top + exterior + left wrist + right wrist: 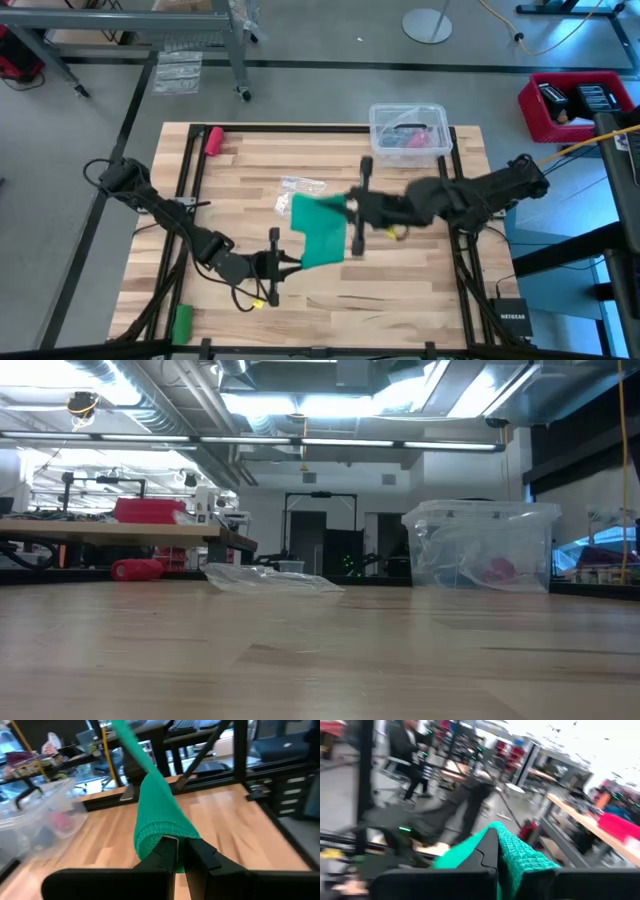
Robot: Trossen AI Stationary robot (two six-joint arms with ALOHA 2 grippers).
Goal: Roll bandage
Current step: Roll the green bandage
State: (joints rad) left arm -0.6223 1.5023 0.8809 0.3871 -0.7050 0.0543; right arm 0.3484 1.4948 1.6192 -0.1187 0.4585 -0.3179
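Frame centre, high view: bandage [322, 230] stretched between both grippers above the table [400, 290]. Left gripper [292, 262] jaws clenched on its lower edge, right gripper [352, 212] clenched on the upper right edge. Low view misses all that, shows only plastic bag [272, 578], then bin [482, 548] and pink roll [137, 569] at the far edge.

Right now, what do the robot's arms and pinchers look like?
Two thin black jointed arms, left arm and right arm, with dark cables along them. The left gripper and right gripper each have two flat black fingers. Small yellow bits show near both.
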